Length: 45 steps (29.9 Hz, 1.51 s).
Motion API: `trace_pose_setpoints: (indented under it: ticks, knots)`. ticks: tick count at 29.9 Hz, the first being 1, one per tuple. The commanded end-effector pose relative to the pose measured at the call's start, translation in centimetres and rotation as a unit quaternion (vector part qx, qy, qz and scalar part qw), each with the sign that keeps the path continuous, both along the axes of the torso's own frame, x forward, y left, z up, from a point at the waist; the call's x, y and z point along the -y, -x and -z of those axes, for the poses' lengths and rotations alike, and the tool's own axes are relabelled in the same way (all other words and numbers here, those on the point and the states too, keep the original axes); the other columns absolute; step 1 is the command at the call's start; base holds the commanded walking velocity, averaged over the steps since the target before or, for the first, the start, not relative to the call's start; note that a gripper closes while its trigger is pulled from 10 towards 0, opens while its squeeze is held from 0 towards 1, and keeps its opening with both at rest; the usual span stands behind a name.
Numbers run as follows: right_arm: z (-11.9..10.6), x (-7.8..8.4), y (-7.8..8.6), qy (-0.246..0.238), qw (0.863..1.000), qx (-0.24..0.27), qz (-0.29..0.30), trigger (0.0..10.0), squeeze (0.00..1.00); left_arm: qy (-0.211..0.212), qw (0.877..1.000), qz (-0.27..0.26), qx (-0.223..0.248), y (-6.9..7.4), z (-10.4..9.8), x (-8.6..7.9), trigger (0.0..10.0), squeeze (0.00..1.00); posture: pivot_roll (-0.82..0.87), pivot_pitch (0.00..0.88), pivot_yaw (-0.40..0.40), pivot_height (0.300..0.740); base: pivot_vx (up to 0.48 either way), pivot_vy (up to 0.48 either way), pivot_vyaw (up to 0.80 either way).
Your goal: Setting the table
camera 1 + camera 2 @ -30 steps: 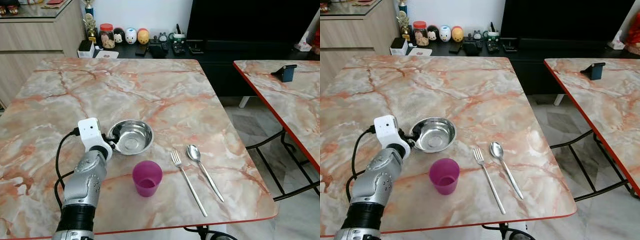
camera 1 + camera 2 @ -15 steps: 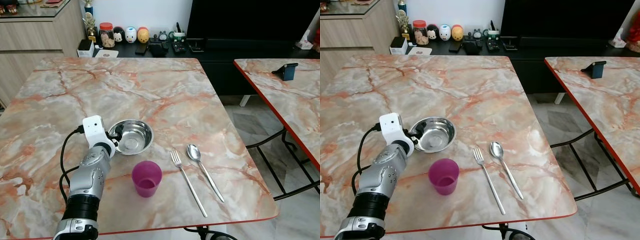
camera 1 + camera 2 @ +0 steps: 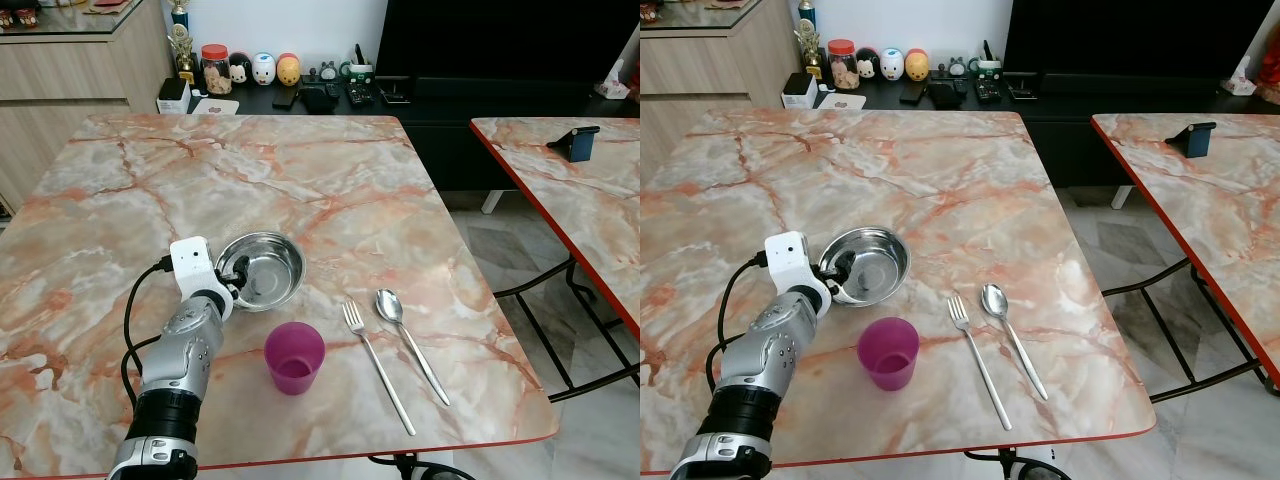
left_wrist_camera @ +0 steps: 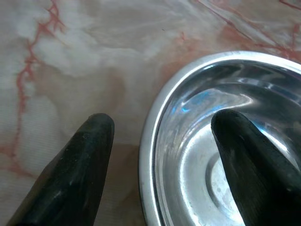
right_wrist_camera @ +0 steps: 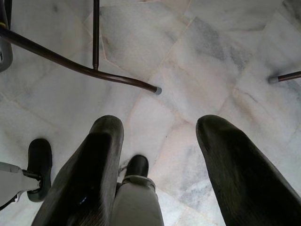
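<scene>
Two marble surfaces (image 3: 330, 190) are seen before a dark cabinet (image 3: 440, 105) lined with jars. On the nearer, a bowl's (image 3: 265, 270) rim is straddled by the left gripper's (image 4: 162, 132) parted jaws, beside cup (image 3: 294, 356), fork (image 3: 377, 365) and spoon (image 3: 408, 342). The right gripper's (image 5: 160, 136) jaws hang apart over the tiled floor (image 5: 188, 56).

Left pincer (image 3: 839, 270) at steel bowl (image 3: 868, 264) rim, purple cup (image 3: 888, 352), fork (image 3: 977, 358), spoon (image 3: 1010, 335), marble table (image 3: 940, 170)

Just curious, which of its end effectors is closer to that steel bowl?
Left. The left end effector straddles the steel bowl's near rim, fingers apart; the right end effector hangs open over the floor.
</scene>
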State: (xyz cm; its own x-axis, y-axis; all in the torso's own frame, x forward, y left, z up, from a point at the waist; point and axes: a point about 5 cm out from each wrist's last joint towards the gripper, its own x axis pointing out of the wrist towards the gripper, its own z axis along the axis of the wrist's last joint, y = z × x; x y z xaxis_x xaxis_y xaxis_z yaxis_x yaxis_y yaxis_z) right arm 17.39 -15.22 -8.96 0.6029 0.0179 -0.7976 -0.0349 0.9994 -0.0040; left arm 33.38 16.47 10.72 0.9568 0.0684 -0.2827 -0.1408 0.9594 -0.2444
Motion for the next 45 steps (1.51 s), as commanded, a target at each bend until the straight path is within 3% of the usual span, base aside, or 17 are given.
trace_pose_setpoints:
  ticks: [1, 9, 29, 37, 45]
  knots:
    - [-0.1, 0.2, -0.3, 0.002, 1.000, 0.003, 0.000, 10.0, 0.00, 0.013, 1.000, -0.012, 0.019, -0.3, -1.1, -0.1, 10.0, 0.00, 0.09, 0.000, -0.074, 0.740, 0.000, 0.000, 0.00]
    - [-0.1, 0.2, -0.3, 0.001, 1.000, 0.004, 0.000, 10.0, 0.00, 0.006, 1.000, -0.008, 0.028, -0.3, -1.9, -0.4, 10.0, 0.00, 0.09, 0.000, -0.072, 0.740, 0.000, 0.000, 0.00]
    - [-0.2, 0.2, -0.3, 0.001, 1.000, 0.003, 0.000, 10.0, 0.00, -0.002, 0.999, -0.046, 0.009, 0.0, -1.2, -1.3, 10.0, 0.00, 0.09, 0.000, -0.074, 0.740, 0.000, 0.000, 0.00]
    - [-0.1, 0.2, -0.3, 0.001, 1.000, 0.003, -0.001, 10.0, 0.00, -0.008, 1.000, -0.010, -0.018, 0.4, -0.1, -0.4, 10.0, 0.00, 0.09, 0.000, -0.074, 0.740, 0.000, 0.000, 0.00]
    - [-0.1, 0.2, -0.3, 0.001, 1.000, 0.003, -0.001, 10.0, 0.00, -0.009, 0.999, -0.011, -0.030, 0.6, 0.2, -0.4, 10.0, 0.00, 0.09, 0.000, -0.074, 0.740, 0.000, 0.000, 0.00]
